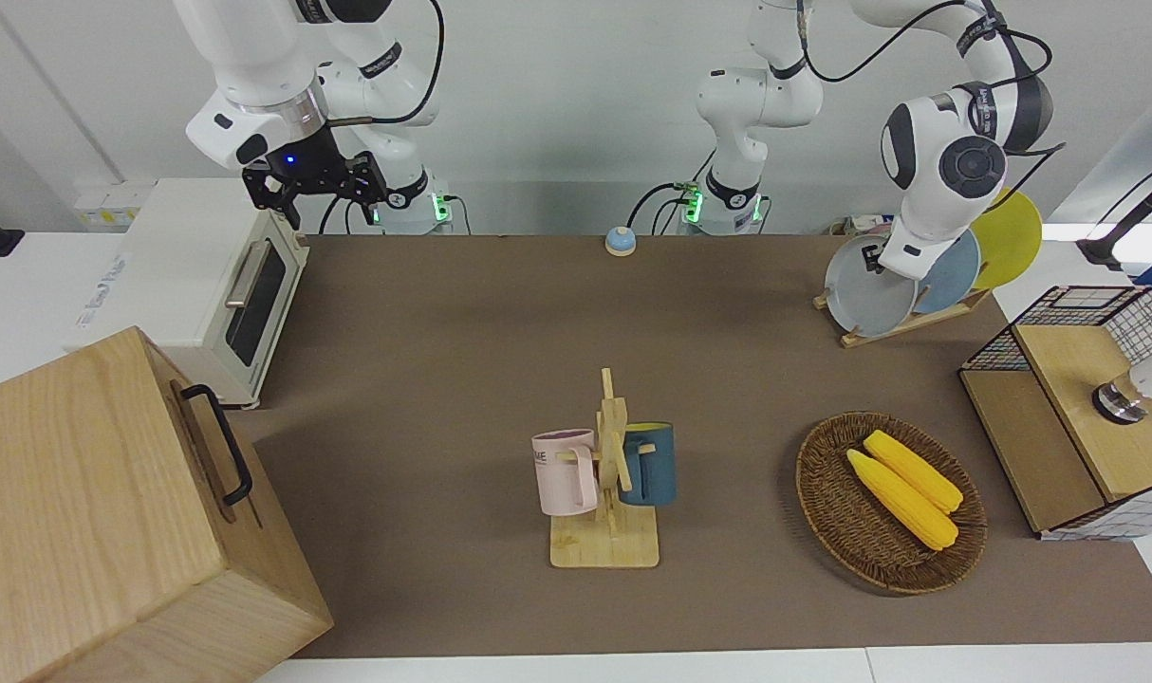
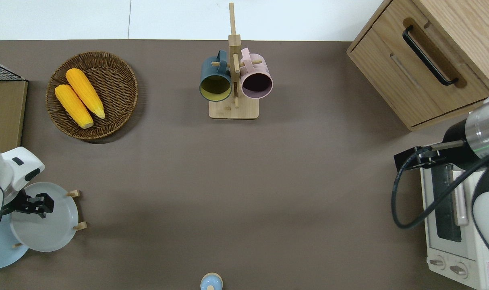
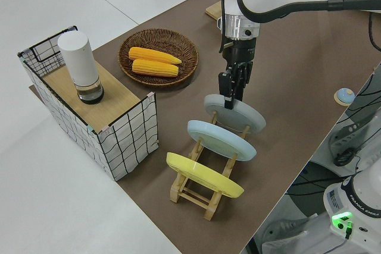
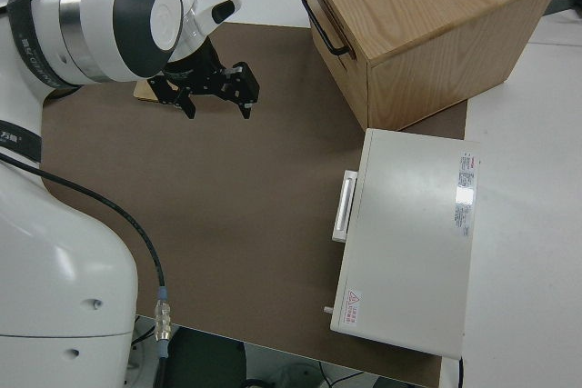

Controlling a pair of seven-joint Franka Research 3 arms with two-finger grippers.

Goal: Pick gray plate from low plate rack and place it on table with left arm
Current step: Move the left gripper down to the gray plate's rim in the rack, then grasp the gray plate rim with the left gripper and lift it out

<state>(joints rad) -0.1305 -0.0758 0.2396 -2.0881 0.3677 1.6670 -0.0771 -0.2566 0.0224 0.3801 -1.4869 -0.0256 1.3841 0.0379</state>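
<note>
The gray plate (image 1: pixel 865 299) stands slanted in the low plate rack (image 1: pixel 903 327) at the left arm's end of the table (image 1: pixel 443 332); it is the rack's slot toward the table's middle. It also shows in the overhead view (image 2: pixel 47 229) and the left side view (image 3: pixel 244 114). My left gripper (image 3: pixel 229 100) points down at the plate's top rim, open, with a finger on each side of it. In the overhead view the left gripper (image 2: pixel 41 203) is over the plate's upper edge. My right gripper (image 4: pixel 218 88) is open and empty; that arm is parked.
A light blue plate (image 1: pixel 951 275) and a yellow plate (image 1: pixel 1012 237) stand in the same rack. A wicker basket (image 1: pixel 823 493) with corn, a mug stand (image 1: pixel 604 531), a wire crate (image 1: pixel 1079 313), a wooden cabinet (image 1: pixel 92 512), a toaster oven (image 1: pixel 196 275) and a bell (image 1: pixel 620 241) are on or around the table.
</note>
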